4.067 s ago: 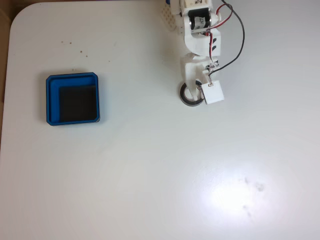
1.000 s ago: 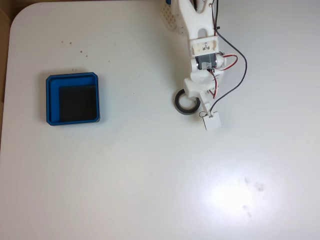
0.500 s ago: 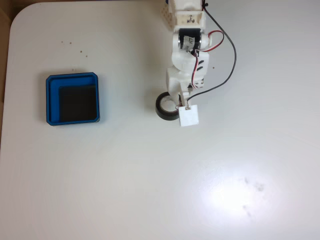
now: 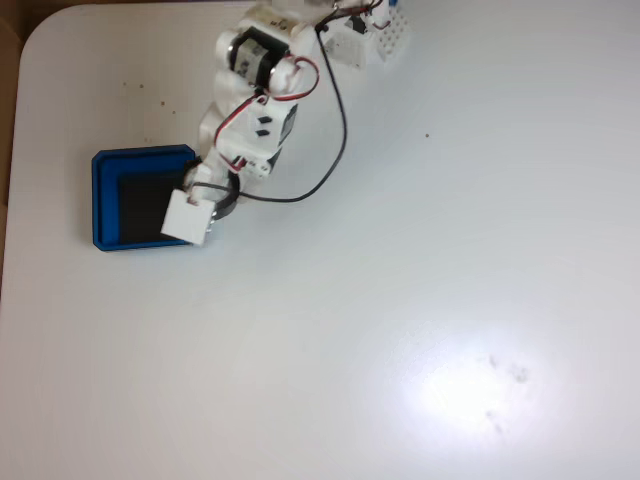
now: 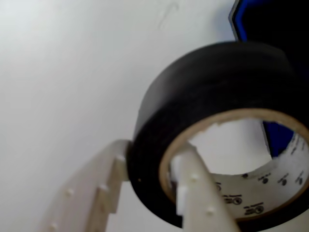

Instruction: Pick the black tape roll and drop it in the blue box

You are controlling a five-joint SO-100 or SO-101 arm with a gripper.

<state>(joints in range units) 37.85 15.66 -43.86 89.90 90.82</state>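
Observation:
In the fixed view the blue box (image 4: pixel 101 200) lies at the table's left, its black floor partly covered by my arm's white wrist block. My gripper (image 4: pixel 212 196) hovers at the box's right wall, shut on the black tape roll (image 4: pixel 226 207), of which just a dark sliver shows. The wrist view gives the roll (image 5: pixel 203 72) close up: a black outer band and a pale printed core. One white finger (image 5: pixel 96 193) presses its outside and the other (image 5: pixel 193 193) sits inside the core. A blue corner of the box (image 5: pixel 238 21) shows behind the roll at the upper right.
My arm's base with its perforated white block (image 4: pixel 385 38) stands at the top edge, and a black cable (image 4: pixel 335 140) loops off to the right. The table's rounded left corner borders brown floor (image 4: pixel 8 60). Right of the box lies open white tabletop with a glare patch (image 4: pixel 460 395).
My arm has swung left, carrying the tape roll from the table's upper middle across to the right wall of the blue box. The roll is off the table now.

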